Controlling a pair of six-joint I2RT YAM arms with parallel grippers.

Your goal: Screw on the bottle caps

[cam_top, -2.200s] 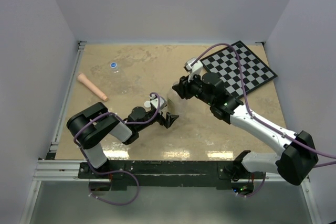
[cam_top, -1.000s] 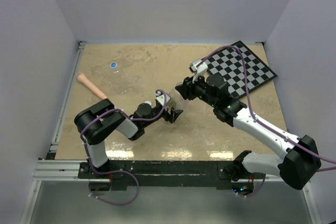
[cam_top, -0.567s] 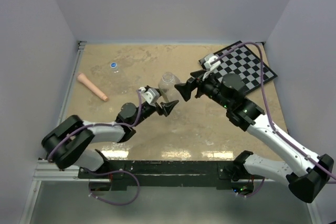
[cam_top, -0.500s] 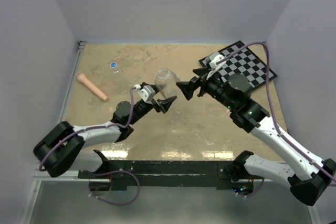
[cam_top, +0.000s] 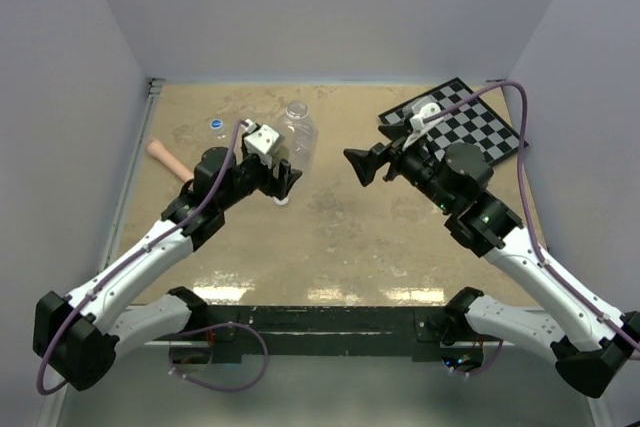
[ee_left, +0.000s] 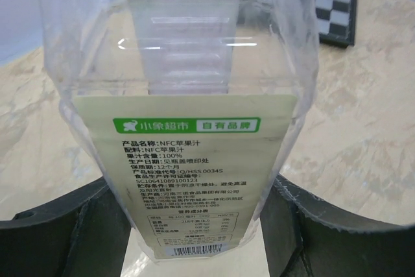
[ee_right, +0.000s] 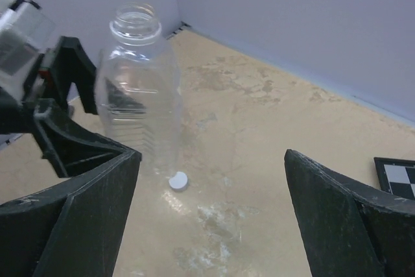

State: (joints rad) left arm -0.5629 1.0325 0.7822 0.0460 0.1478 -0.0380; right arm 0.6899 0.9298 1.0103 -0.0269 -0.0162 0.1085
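Pink stick: far left, near end hidden under left arm.
Blue cap: behind stick, apart.
Left gripper: clamped on upright tall bottle, mouth uncapped.
White cap: just beside bottle's foot.
Right gripper: spread wide, holding nothing.
Checkerboard: far right.

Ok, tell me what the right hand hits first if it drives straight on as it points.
Probably the table close to the white cap, just beside the open bottle. Depth is unclear, so the bottle may come first.
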